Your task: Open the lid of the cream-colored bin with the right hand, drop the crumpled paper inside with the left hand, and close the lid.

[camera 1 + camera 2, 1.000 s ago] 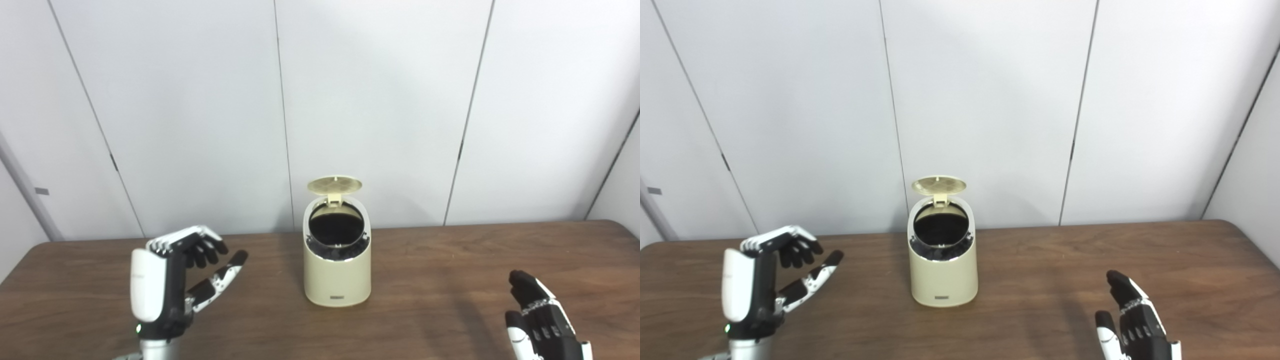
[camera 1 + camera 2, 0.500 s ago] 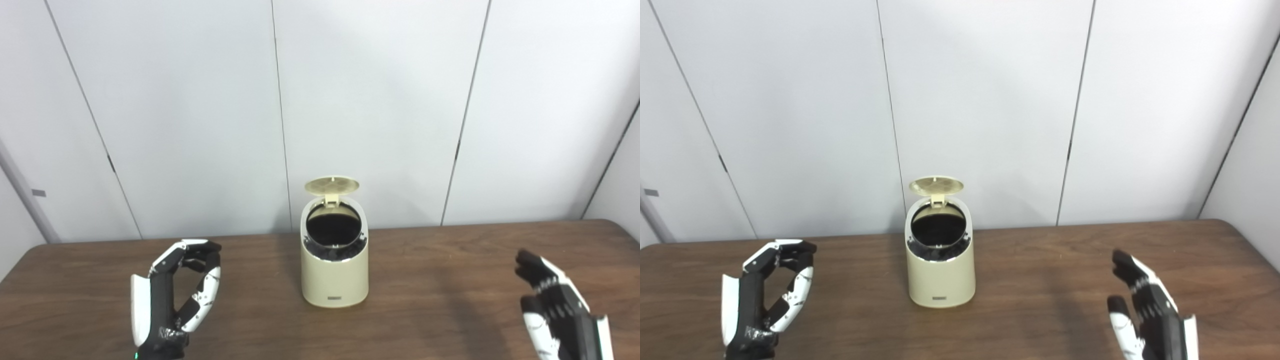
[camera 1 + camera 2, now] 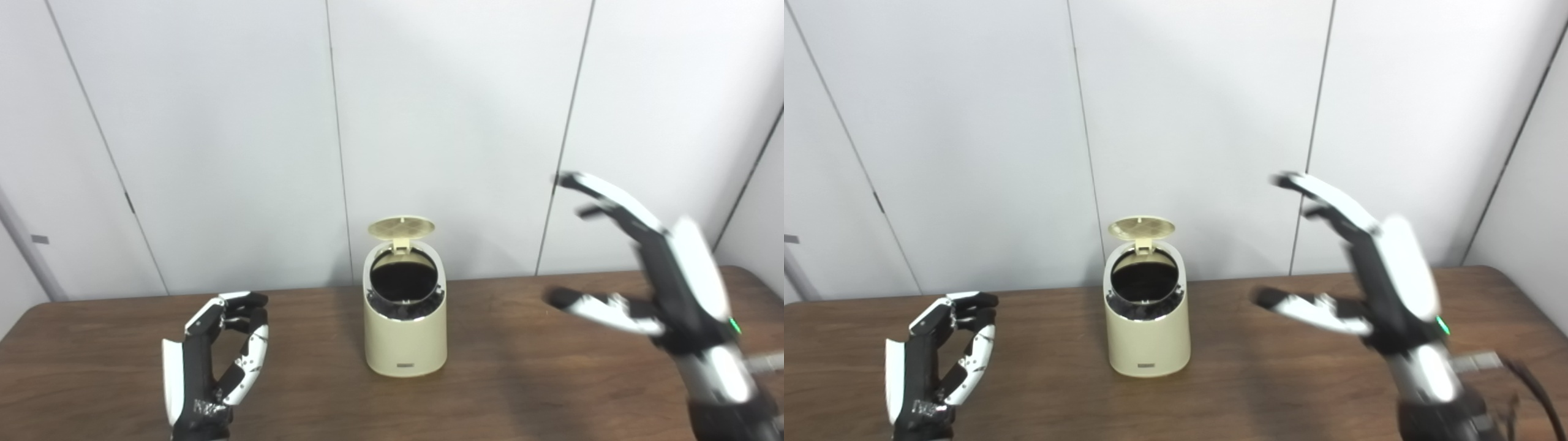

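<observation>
White wall panels stand behind a brown desk (image 3: 551, 380), and the bin (image 3: 404, 324) sits upright near the desk's middle with its lid (image 3: 401, 226) tipped back on the rear hinge, mouth dark and open. No paper shows anywhere; whether it lies inside cannot be told. Left robot hand (image 3: 211, 358) hangs low beside the bin, fingers curled toward the thumb, nothing between them. Right robot hand (image 3: 1372, 288) is raised and spread, empty, well to the bin's right and above lid height. Closing looks like the step in hand: bring the right fingers over the lid from behind, press it forward and down gently, keeping the push vertical so the light bin neither slides nor tips
</observation>
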Controlling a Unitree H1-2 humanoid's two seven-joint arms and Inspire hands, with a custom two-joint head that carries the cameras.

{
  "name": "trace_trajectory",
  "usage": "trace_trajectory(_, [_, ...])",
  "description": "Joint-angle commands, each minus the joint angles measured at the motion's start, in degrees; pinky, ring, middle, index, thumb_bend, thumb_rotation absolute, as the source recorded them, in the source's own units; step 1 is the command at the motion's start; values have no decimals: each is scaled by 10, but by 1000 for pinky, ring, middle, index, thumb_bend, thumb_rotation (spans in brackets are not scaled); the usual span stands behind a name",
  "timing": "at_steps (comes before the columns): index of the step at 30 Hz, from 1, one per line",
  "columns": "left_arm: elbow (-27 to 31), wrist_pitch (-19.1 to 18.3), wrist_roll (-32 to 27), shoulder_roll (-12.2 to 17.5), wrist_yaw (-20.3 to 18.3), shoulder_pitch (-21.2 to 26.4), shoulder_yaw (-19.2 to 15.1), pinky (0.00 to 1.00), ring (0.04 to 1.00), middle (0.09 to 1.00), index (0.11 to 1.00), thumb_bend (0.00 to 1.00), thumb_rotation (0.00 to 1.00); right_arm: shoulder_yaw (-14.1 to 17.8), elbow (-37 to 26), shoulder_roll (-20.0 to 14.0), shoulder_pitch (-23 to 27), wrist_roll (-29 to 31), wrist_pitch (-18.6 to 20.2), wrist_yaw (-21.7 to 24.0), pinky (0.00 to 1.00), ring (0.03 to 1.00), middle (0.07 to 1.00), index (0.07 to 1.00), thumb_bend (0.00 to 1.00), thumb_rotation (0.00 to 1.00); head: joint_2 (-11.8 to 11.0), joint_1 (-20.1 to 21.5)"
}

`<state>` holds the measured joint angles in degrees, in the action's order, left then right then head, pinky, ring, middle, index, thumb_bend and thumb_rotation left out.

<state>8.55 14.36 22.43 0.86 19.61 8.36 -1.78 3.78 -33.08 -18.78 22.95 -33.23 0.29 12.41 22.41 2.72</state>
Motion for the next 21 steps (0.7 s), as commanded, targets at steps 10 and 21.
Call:
trace_trajectory(10, [20, 19, -3, -10, -2, 8, -5, 457, 564, 588, 569, 356, 982, -98, 25, -40, 184, -103, 80, 151, 649, 840, 875, 846, 963, 878, 1, -14])
trace_trajectory(21, [25, 9, 0, -14, -3, 9, -7, 457, 565, 592, 569, 381, 998, -180, 162, -11, 266, -169, 57, 142, 796, 913, 928, 892, 986, 910, 1, -21])
